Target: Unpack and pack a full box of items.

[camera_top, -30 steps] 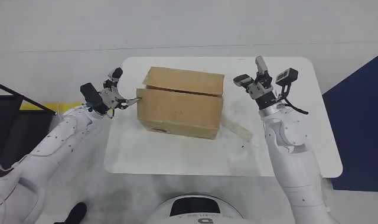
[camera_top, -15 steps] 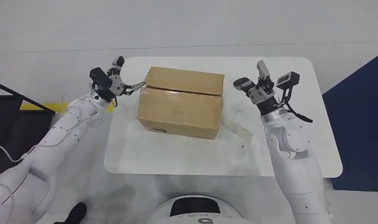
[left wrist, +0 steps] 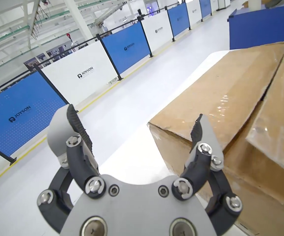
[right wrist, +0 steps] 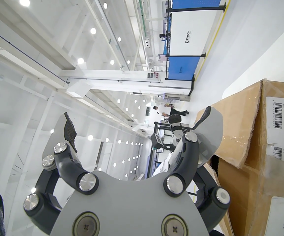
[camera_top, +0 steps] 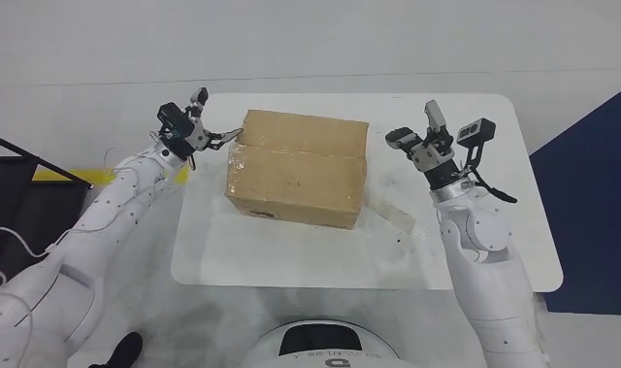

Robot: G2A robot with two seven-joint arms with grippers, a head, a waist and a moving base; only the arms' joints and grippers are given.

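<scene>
Left gripper (camera_top: 217, 115), fingers spread, hovers at the taped brown cardboard box's (camera_top: 296, 169) corner near the white table's (camera_top: 291, 256) far edge; right gripper (camera_top: 410, 120) points up, fingers spread.

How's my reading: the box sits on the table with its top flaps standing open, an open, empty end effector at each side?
No: in the top view the box has its flaps folded down, not standing open. The rest holds: it sits on the table, with the left end effector and right end effector open and empty at its sides.
</scene>
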